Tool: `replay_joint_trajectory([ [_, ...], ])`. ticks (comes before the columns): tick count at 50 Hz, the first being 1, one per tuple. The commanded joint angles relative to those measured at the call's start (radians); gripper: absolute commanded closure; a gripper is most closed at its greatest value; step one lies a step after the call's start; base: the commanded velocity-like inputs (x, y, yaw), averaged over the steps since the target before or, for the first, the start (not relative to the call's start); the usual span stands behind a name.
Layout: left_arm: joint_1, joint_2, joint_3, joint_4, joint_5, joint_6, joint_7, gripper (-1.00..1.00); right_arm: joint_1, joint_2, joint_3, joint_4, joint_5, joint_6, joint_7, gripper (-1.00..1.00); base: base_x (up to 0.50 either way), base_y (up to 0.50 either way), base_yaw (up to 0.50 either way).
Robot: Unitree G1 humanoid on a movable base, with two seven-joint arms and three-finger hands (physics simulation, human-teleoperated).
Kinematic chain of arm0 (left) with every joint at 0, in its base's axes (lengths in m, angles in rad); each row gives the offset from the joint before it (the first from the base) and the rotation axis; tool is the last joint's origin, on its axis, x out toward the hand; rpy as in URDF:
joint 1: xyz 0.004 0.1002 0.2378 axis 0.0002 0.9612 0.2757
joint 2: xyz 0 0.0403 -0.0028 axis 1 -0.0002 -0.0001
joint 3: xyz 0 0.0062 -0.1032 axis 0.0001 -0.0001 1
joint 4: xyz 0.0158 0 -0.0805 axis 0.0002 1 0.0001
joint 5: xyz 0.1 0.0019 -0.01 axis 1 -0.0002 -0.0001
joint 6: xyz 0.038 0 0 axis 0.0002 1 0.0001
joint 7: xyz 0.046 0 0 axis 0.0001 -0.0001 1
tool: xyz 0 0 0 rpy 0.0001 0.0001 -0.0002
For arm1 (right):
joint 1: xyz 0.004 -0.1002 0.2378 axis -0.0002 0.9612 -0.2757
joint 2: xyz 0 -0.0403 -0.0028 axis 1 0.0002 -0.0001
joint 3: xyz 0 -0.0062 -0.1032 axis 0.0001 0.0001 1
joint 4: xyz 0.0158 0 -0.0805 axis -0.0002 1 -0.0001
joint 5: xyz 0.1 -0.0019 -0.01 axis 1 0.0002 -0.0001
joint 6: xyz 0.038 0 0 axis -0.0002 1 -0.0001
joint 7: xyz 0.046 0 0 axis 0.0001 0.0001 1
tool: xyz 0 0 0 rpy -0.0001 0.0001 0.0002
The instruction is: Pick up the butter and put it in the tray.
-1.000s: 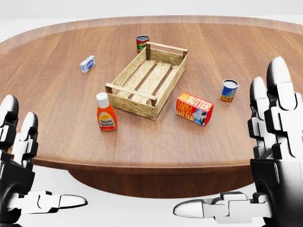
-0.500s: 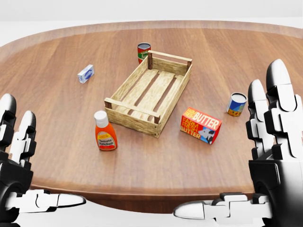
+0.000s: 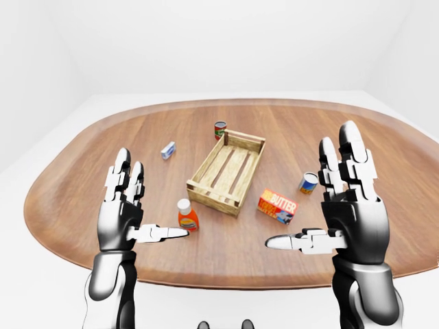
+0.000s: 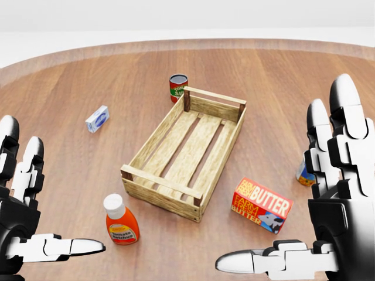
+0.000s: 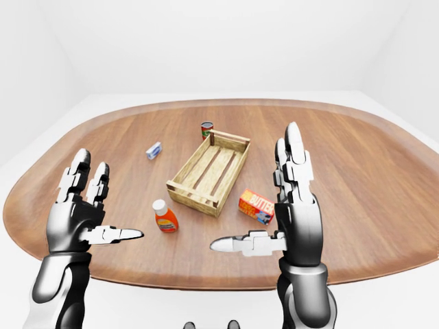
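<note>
Now butter [image 4: 262, 206] just right of tray [image 4: 186, 150], each robot hand [image 4: 337, 193] apparently spread, empty.

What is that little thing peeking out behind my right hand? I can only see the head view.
Observer: It's a small can standing upright on the table. The left-eye view shows all of it, just right of the butter.
Operator: Is my hand touching it?
Observer: No. In the left-eye view a strip of bare table shows between the can and your open right hand.
Operator: How far does the table go?
Observer: The eye views show most of the table. It's one big oval with white floor round it.
</note>
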Motion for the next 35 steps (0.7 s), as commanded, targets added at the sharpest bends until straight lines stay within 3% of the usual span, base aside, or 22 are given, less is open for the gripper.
replay_joint_trajectory([
  [1, -0.008, 0.001, 0.004, 0.015, -0.001, 0.000, 0.001, -1.00, 0.002, 0.000, -0.003, 0.000, 0.002, 0.000, 0.001, -1.00, 0.50, 0.00, 0.00],
  [35, 0.000, -0.001, 0.012, -0.016, -0.010, 0.000, -0.001, -1.00, 0.001, 0.000, 0.000, 0.013, 0.000, 0.000, -0.005, -1.00, 0.50, -0.01, 0.00],
])
